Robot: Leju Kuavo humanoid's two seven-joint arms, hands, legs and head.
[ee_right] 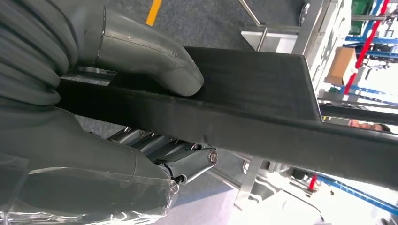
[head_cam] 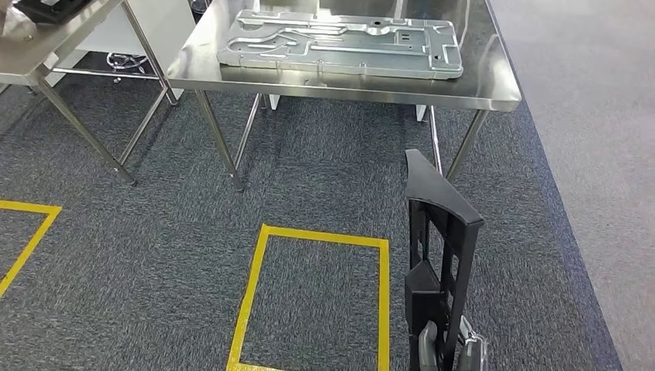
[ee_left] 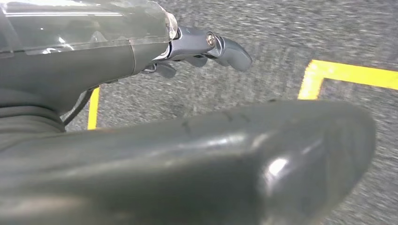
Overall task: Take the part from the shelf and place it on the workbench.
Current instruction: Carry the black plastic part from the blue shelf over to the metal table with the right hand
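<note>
Head view: my right hand (head_cam: 448,348) clamps the black part (head_cam: 436,247) upright at its lower end, clear of the floor, short of the table (head_cam: 494,85); my left hand (ee_left: 206,47) hangs loosely curled, holding nothing.

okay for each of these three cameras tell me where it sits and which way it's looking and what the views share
Head view: high on the body, facing forward and down at the carpet, yellow floor tape and steel workbench; right hand grips the black part.
Left wrist view: behind the left hand, facing carpet.
Right wrist view: behind the right hand, thumb on the part.
Shared: tape in all three, part in head and right wrist views only.
</note>
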